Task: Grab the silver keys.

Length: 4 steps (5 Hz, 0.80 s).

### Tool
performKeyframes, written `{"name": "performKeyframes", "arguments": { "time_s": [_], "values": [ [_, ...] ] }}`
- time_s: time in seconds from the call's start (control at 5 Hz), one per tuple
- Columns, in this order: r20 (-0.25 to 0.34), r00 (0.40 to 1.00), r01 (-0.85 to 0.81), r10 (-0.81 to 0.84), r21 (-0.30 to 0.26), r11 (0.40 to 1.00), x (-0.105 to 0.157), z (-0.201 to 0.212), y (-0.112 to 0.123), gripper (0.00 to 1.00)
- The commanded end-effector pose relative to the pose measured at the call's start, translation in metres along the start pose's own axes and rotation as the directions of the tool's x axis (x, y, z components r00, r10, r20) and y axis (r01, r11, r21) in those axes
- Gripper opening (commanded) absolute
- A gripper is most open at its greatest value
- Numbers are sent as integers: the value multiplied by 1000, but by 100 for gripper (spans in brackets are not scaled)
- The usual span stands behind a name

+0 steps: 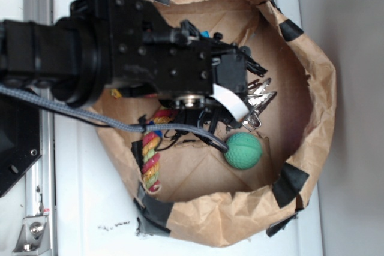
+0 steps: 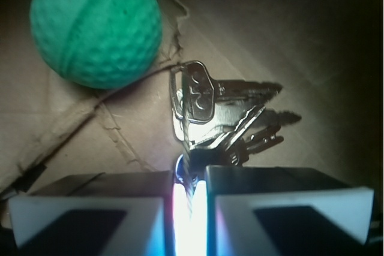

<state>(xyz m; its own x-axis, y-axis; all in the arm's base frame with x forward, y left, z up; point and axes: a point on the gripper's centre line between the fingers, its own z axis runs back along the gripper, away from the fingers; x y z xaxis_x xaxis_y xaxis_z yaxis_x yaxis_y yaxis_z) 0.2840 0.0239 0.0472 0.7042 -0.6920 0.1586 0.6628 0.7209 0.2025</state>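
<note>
The silver keys are a small fanned bunch on one ring, lying over the brown cardboard floor of the bag. In the wrist view their ring runs down into the narrow slit between my two fingers, which are nearly together. My gripper is shut on that ring, with the key blades pointing away to the right. In the exterior view the keys stick out to the right of the black gripper, inside the bag and above the green ball. I cannot tell whether the keys hang free of the floor.
A green dimpled ball lies close beside the keys. A crumpled brown paper bag wall with black tape rings everything. A coloured rope toy lies at the left inside, and a grey cable crosses the bag.
</note>
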Motion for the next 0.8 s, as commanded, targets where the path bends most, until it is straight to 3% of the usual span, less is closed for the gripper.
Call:
{"name": "performKeyframes", "arguments": {
  "time_s": [0.0, 0.2, 0.4, 0.6],
  "values": [
    [261, 963, -10, 65, -205, 979, -2, 115, 16, 0],
    [345, 937, 33, 53, -239, 971, -19, 151, 24, 0],
    [327, 945, 37, 28, -193, 981, -20, 149, 17, 0],
    [272, 962, 24, 21, -162, 987, -13, 142, 12, 0]
  ]
}}
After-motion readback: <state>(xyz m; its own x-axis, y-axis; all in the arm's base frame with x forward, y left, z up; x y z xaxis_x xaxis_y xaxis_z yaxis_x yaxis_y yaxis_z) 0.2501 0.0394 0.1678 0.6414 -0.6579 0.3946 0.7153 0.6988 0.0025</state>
